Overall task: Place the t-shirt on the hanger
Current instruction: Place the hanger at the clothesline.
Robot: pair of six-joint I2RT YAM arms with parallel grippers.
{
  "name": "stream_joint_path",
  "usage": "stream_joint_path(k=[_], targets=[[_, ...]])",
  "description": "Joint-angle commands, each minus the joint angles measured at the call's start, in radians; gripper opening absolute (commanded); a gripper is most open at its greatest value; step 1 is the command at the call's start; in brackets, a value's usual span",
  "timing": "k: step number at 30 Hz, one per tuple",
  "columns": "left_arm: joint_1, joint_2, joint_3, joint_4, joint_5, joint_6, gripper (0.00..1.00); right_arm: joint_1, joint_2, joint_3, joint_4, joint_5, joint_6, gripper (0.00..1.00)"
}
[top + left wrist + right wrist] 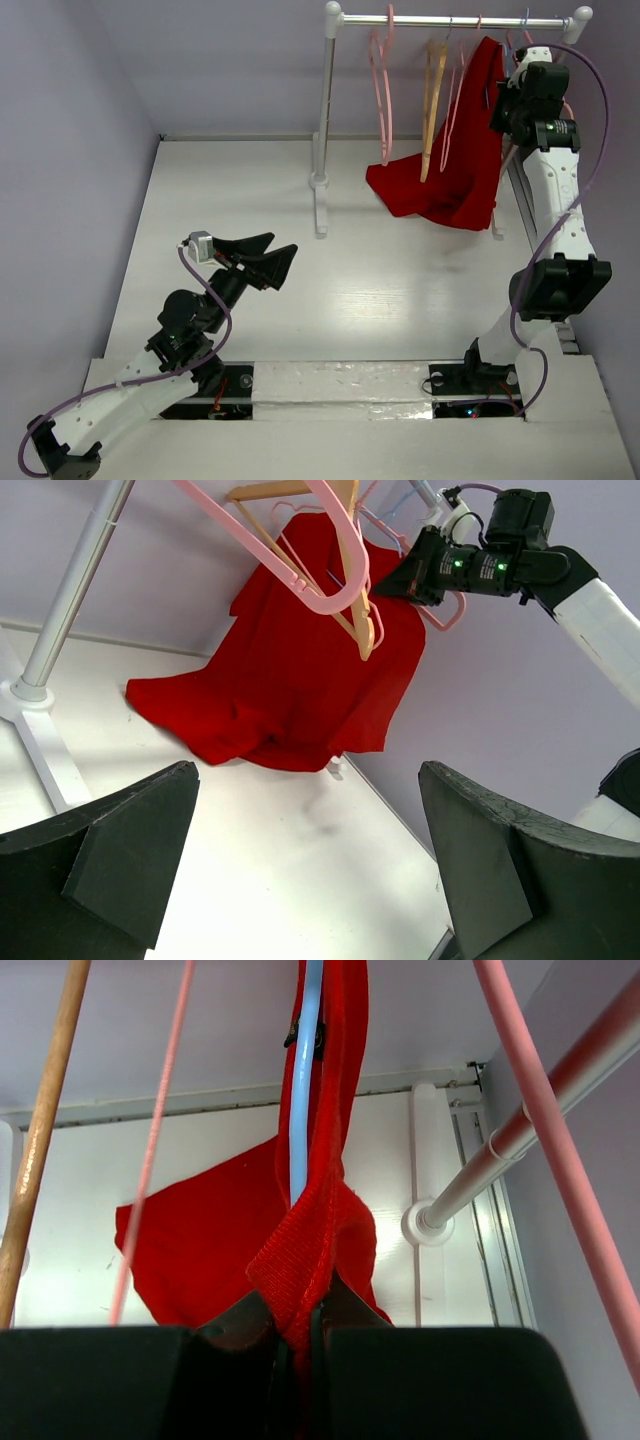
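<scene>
Table (pixel 400 290): the lower part of the red cloth is seen spread on it at the far right. If the cloth is lifted or released unevenly, that dragging weight could pull it down.

Garment rack (pixel 450 20), far right: its rail is crowded. A sideways sweep of the right arm could knock the rail or set the hung items swinging.

T-shirt (pixel 460 170): hung from the right end of the rail, draped down to the table, bunched at the grip and spread wide below. Whether either shoulder is seated over a hanger arm cannot be told. If it is let go now, it is judged likely to slide off.

Tan wooden hanger (pixel 435 100) and pink hangers (pixel 383 80): just left of the shirt. Cloth could be snagged on them, or the shirt caught on the wrong one.

Hanger (pixel 305 1080): the pale-blue wire is seen running up just beside the gripped fold, partly wrapped by it. A thin wire is easily tilted or unhooked by a tug.

Right pincer (pixel 295 1325): clenched on a narrow ribbed edge of the shirt. So small a bite could slip.

Left pincer (pixel 282 245): released, holding nothing, raised over the near left table, well apart from the shirt; no support is given.
</scene>
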Motion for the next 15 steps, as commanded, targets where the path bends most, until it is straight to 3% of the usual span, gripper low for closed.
stream_joint_path(k=[1,8,11,12,14,15], targets=[[-0.002,0.005,-0.006,0.062,-0.006,0.016,0.9,-0.011,-0.009,0.041,0.079,-0.006,-0.005,0.0],[-0.002,0.002,-0.009,0.06,-0.011,0.017,0.9,-0.011,-0.058,-0.098,0.144,0.02,0.004,0.02],[-0.002,0.007,-0.009,0.059,-0.015,0.02,0.9,-0.011,-0.081,-0.114,0.151,0.029,0.038,0.36],[-0.002,0.008,-0.009,0.059,-0.017,0.022,0.9,-0.011,-0.092,-0.119,0.16,0.026,0.046,0.57],[-0.002,0.007,-0.009,0.056,-0.023,0.022,0.9,-0.011,-0.133,-0.13,0.168,0.024,0.069,0.76],[-0.002,0.008,-0.008,0.056,-0.026,0.023,0.9,-0.011,-0.149,-0.13,0.167,0.026,0.076,0.93]])
